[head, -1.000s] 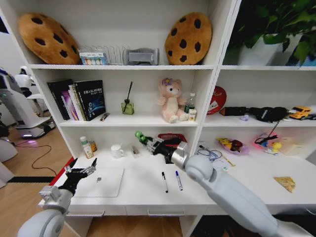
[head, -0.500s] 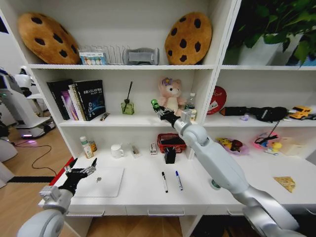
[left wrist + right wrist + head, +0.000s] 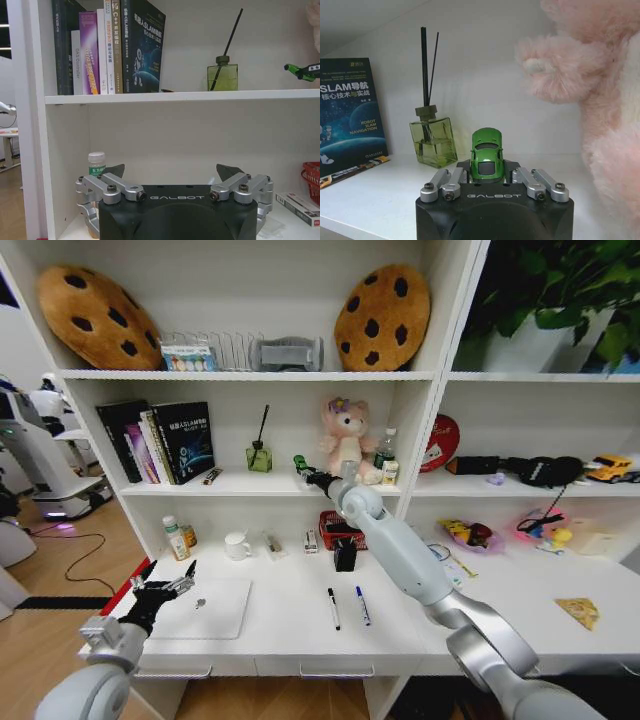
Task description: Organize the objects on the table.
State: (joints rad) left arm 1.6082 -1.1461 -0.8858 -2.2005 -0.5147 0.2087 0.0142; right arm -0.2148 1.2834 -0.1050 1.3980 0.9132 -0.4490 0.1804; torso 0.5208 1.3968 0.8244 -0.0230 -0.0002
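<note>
My right gripper [image 3: 303, 468] is shut on the tiny green toy car [image 3: 298, 461] and reaches up to the middle shelf, between the diffuser bottle [image 3: 259, 455] and the pink teddy bear [image 3: 348, 443]. The right wrist view shows the car [image 3: 486, 152] clamped in the gripper [image 3: 487, 170] just above the shelf board. My left gripper [image 3: 165, 590] hangs open at the left edge of the silver laptop [image 3: 210, 608] on the white table [image 3: 290, 630]; its fingers [image 3: 116, 171] are spread with nothing between them. Two pens [image 3: 333, 608] lie mid-table. A yellow wedge [image 3: 580, 612] lies far right.
The diffuser bottle [image 3: 432, 142] stands close ahead of the held car, with the bear [image 3: 600, 100] right beside it. Books [image 3: 160, 440] fill the shelf's left end. A mug [image 3: 237, 545], a small bottle [image 3: 175, 538], a red basket [image 3: 333, 524] and a black holder [image 3: 345, 555] line the table's back.
The right arm lifted the car from above the table up to the middle shelf, then shifted it left and slightly down, away from the bear. The left arm has not moved.
</note>
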